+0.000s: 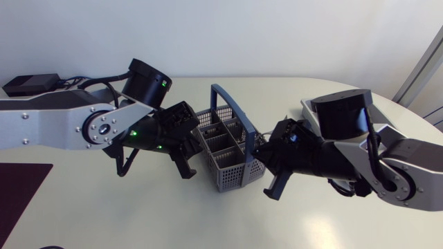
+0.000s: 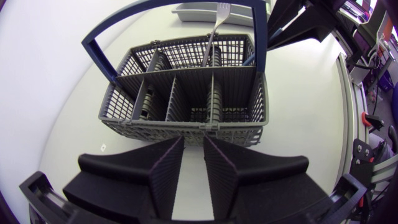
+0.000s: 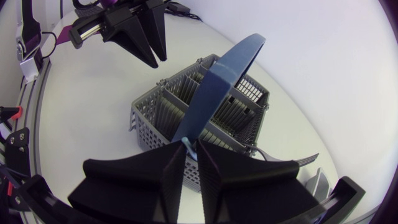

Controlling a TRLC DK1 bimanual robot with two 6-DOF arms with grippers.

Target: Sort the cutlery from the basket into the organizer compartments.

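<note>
Table (image 1: 104, 214): white, round-edged, arms entering from both sides.
Left arm (image 1: 55, 124): in from the left edge; left gripper (image 2: 193, 142) low before one long wall of the basket (image 1: 228, 162), released, bare tabletop showing between its fingers (image 2: 168, 168).
Right arm (image 1: 387, 162): in from the right edge; right gripper (image 3: 191, 149) close at the basket's opposite side, by the foot of the blue handle (image 1: 232, 111); nearly closed.
Basket: grey mesh, upright mid-table between the two grippers, handle arched over divided compartments.
Organizer (image 2: 186, 9): pale tray beyond the basket, near the right arm.
Fork (image 2: 214, 28): upright in a compartment on the right gripper's side, tines up, leaning toward the organizer.
</note>
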